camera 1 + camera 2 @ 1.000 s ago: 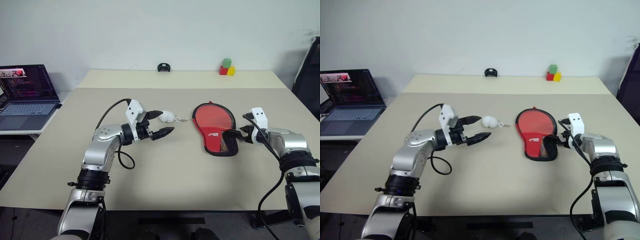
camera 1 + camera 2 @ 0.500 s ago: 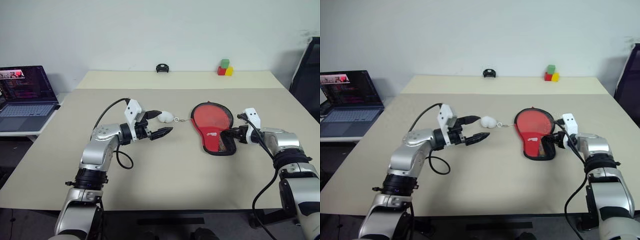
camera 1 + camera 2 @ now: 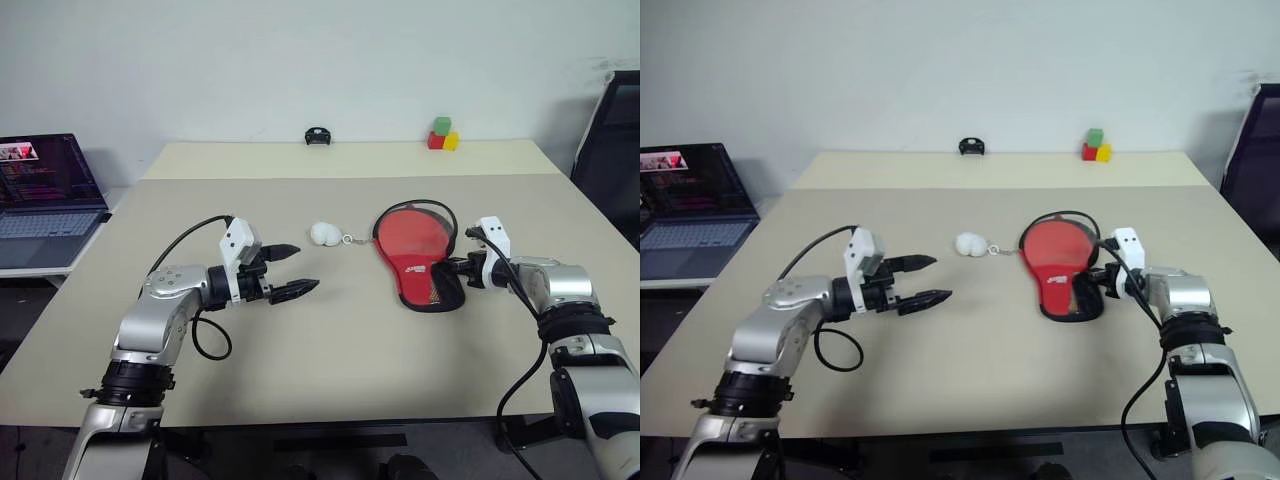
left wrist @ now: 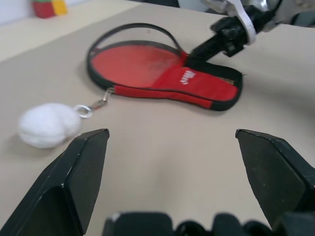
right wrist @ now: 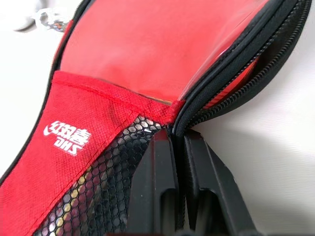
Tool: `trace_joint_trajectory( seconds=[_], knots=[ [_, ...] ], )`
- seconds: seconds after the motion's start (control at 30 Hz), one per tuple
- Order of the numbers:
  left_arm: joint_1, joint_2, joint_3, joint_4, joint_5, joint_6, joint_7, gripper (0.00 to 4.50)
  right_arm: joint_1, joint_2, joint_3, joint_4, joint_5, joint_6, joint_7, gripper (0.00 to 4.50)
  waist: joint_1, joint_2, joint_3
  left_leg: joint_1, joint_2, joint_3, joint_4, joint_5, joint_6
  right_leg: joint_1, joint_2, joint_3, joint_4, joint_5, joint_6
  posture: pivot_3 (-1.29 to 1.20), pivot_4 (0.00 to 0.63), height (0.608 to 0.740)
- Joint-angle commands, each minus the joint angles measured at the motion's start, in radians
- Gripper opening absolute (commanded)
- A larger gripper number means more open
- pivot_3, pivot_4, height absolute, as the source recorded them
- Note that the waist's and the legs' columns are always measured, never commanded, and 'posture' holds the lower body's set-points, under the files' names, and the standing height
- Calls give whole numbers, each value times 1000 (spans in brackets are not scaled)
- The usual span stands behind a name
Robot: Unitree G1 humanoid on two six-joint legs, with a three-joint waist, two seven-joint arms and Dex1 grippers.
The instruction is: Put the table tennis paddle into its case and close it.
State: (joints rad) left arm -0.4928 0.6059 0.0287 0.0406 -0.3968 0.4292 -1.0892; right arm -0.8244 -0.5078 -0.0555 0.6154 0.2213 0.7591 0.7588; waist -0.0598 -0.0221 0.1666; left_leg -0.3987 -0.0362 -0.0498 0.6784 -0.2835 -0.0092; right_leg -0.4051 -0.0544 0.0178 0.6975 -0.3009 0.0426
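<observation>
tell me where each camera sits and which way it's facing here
Head stereo pair: forward and down over the beige table; both arms show, left gripper open, right gripper shut at the soft red paddle-shaped zip case.
Left wrist: along its own spread black fingers toward the case, its fluffy white charm and the right gripper.
Right wrist: along its closed fingers at the case's zip edge.
Shared: all see the case.

Both arms are cased in silver-grey metal shells with black ribbed joint rings, seen at lower left and lower right of the head views. A loose black cable loops along each forearm to a small white block mounted behind the wrist. Each tool, the left tool (image 3: 291, 272) and the right tool (image 3: 447, 270), has two tapering black fingers (image 4: 76, 184).
</observation>
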Motion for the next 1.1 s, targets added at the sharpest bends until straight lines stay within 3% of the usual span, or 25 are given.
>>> trace_joint_trajectory(
  seconds=[0.03,0.23,0.7,0.9,1.1],
  knots=[
    [24,36,14,-77,-39,21,-29,4500,37,35,19,-161,53,87,23,32,0,0,0,0,0,0,0,0,0,0,0,0,0,0,0,0,150,740],
    [90,74,8,-133,-61,46,-58,4500,134,104,5,-407,116,254,-40,32,1,0,0,0,0,-1,0,-1,2,0,0,0,0,0,0,0,150,740],
    [177,93,7,-223,-97,87,-52,4500,363,281,-204,-990,232,811,-338,32,23,0,0,-1,0,-2,-1,-1,2,0,0,-1,-1,0,0,0,150,740],
    [212,110,-9,-256,-100,94,-81,4500,454,320,-207,-1112,292,855,-384,32,24,1,0,-1,0,-2,-1,-1,2,0,0,-1,-1,0,0,0,150,740],
    [240,147,-20,-281,-110,98,-125,4500,526,285,-202,-1168,387,855,-410,32,25,1,0,0,-1,-2,-1,-1,2,0,0,-1,-1,0,0,0,150,740]
  ],
)
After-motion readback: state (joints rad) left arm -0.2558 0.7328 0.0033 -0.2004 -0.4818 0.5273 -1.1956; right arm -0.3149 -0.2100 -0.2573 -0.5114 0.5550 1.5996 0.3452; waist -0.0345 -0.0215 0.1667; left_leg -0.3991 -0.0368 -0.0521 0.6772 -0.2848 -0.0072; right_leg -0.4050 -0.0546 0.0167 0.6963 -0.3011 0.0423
